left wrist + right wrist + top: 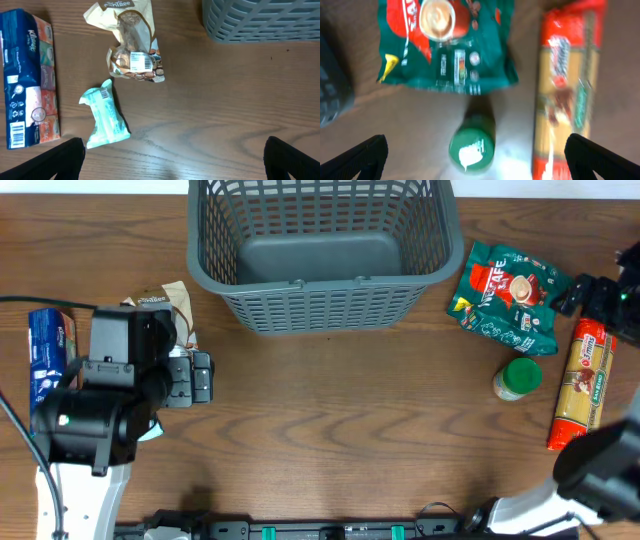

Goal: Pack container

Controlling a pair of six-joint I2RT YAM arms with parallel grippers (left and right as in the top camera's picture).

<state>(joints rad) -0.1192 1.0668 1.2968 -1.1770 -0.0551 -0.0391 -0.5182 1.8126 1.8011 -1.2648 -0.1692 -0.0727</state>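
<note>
Plainly nothing has gone in yet: the container (320,308) stands at the middle of the far edge of the bench (340,430) with its grey floor bare, set between two groups of goods so that either arm can reach it. Toward the left edge lie a blue tissue pack (27,80), a crumpled brown paper bag (132,47) and a small teal packet (106,116), all flat and apart from one another. The bag is the one nearest the container's left corner. The left gripper (177,162) hangs above them with its fingers spread wide and holding nothing. The teal packet lies close to one fingertip, so I judge it the likeliest first pick. Toward the right edge a green coffee pouch (507,298) lies just beside the container's right wall. A green-lidded jar (518,378) seems to stand upright just by the pouch's nearer end, and a red and yellow pasta packet (583,385) lies lengthways along that edge. The right gripper (482,159) is likewise spread and empty, hovering over the jar with pouch and pasta beyond it. Its view is blurred, so fine contact cannot be read. Being round, the jar would want a square pinch lest it roll.
</note>
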